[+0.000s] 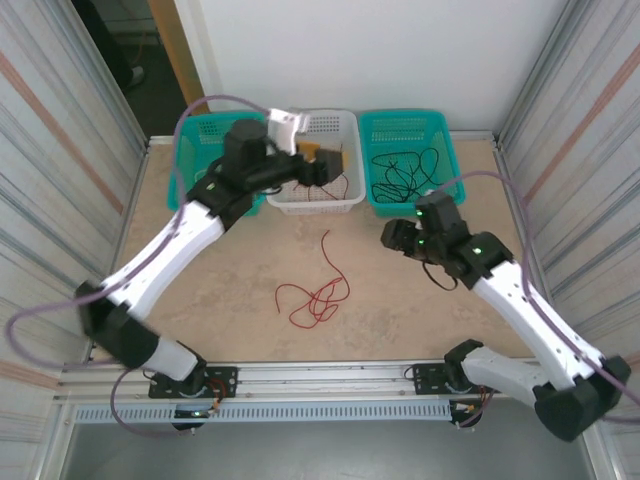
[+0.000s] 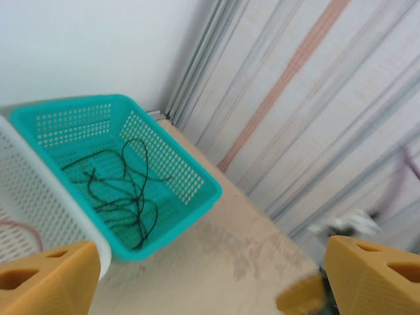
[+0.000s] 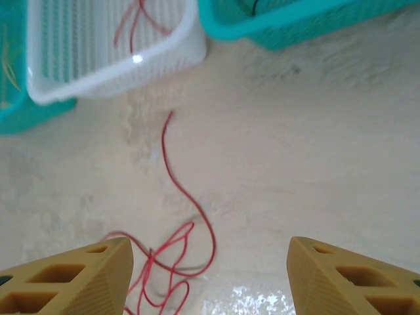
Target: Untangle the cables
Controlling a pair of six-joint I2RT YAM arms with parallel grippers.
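The baskets along the far edge seem to serve as sorting bins by colour, which would explain the layout; the black cables (image 1: 405, 172) (image 2: 128, 190) lie loosely coiled inside the right green basket (image 1: 440, 120) (image 2: 210, 190), well apart from the rest; a red strand (image 3: 134, 20) rests in the white basket (image 1: 332, 122) (image 3: 118, 85) in the middle; what looks like yellow wire (image 3: 9, 69) shows faintly in the left green basket (image 1: 195, 130), though it is too small to be sure; one red cable (image 1: 318, 290) (image 3: 172, 157) lies alone on the bare tabletop (image 1: 220, 270), one end running straight toward the white basket and the other bunched in loose loops near the arms; the left pincer (image 1: 322, 165) (image 2: 210, 262) hangs over the white basket with its fingers wide apart and nothing between them, a fitting pose for dropping red wire there; the right pincer (image 1: 392, 238) (image 3: 210, 246) hovers beside the right green basket, fingers apart and empty, its camera looking down over the red cable's loops; this probably makes it the arm best placed to pick that cable up; the crossed loops may drag together when lifted.
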